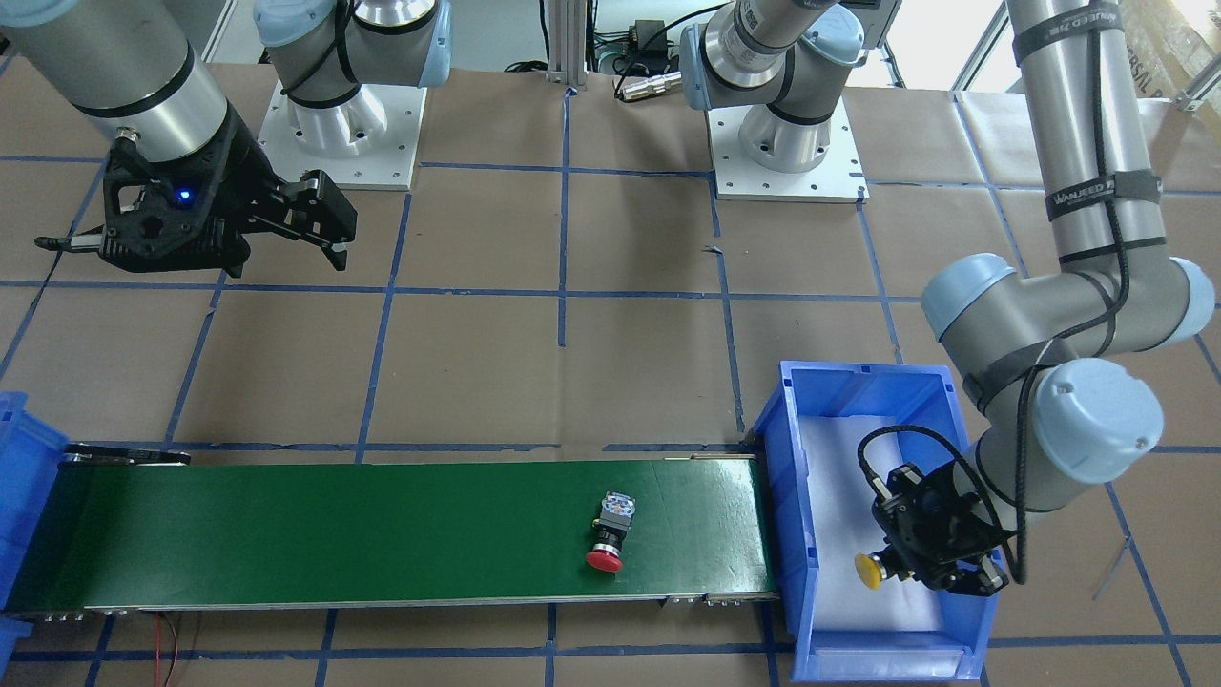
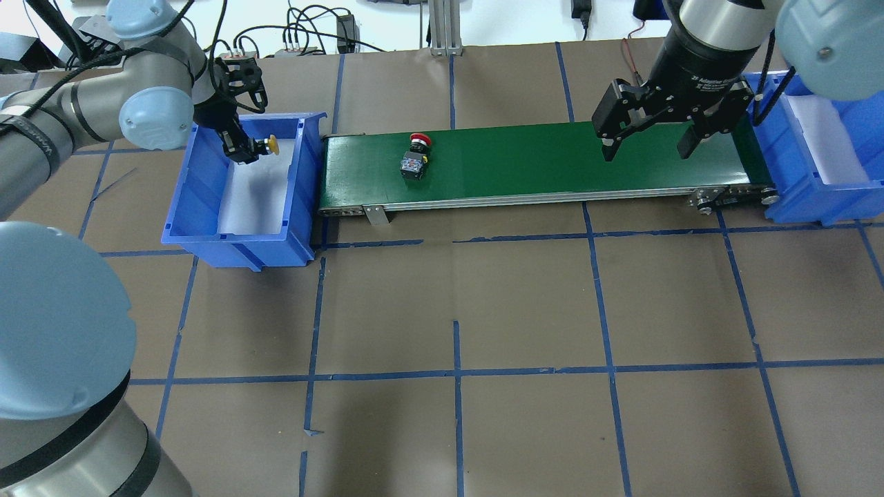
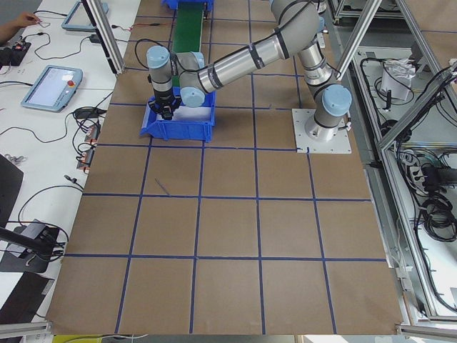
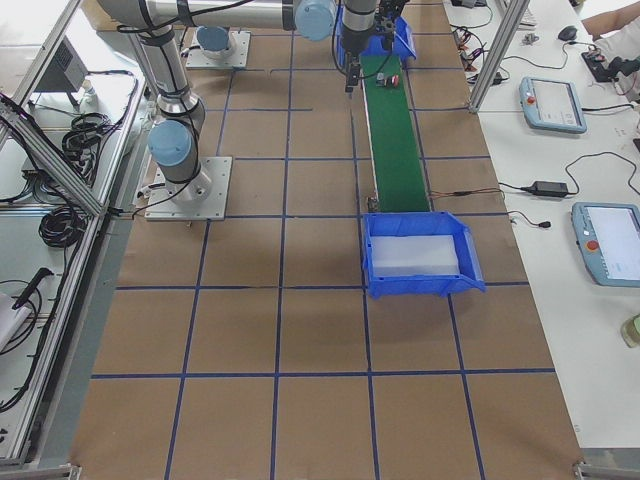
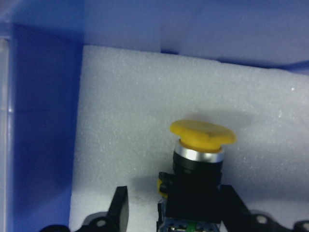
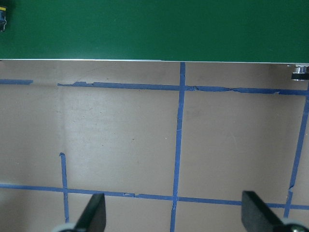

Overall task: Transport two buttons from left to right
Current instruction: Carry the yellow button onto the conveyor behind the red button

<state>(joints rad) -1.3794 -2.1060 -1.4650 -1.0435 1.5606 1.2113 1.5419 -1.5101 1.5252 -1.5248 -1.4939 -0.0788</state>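
Note:
The yellow button (image 1: 868, 570) is in the left blue bin (image 1: 790, 496), held on its side just above the white foam. My left gripper (image 1: 940, 565) is shut on its black block. The left wrist view shows its yellow cap (image 5: 203, 134) and silver collar between the fingers (image 5: 119, 208). It also shows in the overhead view (image 2: 273, 144). The red button (image 1: 609, 539) lies on its side on the green conveyor belt (image 1: 334, 534), near the left bin, also in the overhead view (image 2: 416, 153). My right gripper (image 2: 646, 146) is open and empty, above the table beside the belt's right part.
The right blue bin (image 2: 825, 197), lined with white foam, stands at the belt's right end. The belt's metal frame and rollers (image 2: 732, 197) run along its edge. Brown paper with blue tape lines (image 2: 456, 373) covers the table. Operators' tablets and cables lie at the far side (image 4: 550, 100).

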